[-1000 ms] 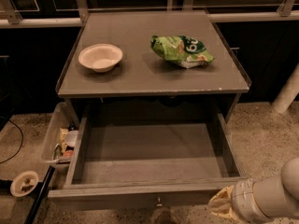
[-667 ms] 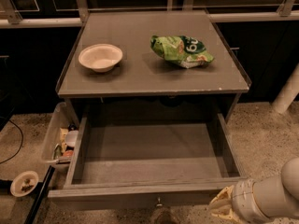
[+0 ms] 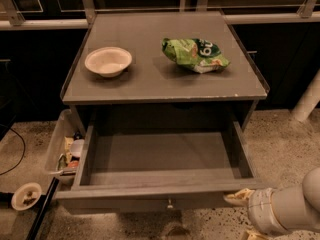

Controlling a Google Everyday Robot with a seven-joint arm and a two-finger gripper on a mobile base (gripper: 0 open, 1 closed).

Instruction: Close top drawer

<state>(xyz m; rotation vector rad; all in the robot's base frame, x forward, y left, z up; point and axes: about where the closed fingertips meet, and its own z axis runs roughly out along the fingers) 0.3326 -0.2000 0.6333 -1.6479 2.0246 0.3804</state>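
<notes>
Top drawer [image 3: 165,158]: pulled well out from under the table [image 3: 150,86] top, inside bare, long front panel facing us with its small knob [image 3: 170,202] dead centre.
Gripper [image 3: 246,216]: down at the table's front right, low, right by the right-hand end of the drawer front.
Gripper state: open, and holding nothing; two pale fingertips [image 3: 239,198] stand apart, the upper one right against the end of the front panel (touching or a hair off, too close to call), the lower one cut by the frame edge.
Arm [image 3: 295,206]: thick and pale, coming in from the right of the table's front.
Count on the table top: one white bowl [image 3: 108,61] to the left, one crumpled green snack bag [image 3: 195,54] to the right, well apart.
Count beside the table: one clear bin [image 3: 59,139] of odds and ends against its left side, one small round dish [image 3: 26,196] on the floor further out to the left.
Count of drawers showing: one, with one knob.
Change from a second ago: the drawer front and knob now sit closer in under the table, so it has slid in a little, and the gripper's upper tip has moved up with it; bowl and bag have not budged.
</notes>
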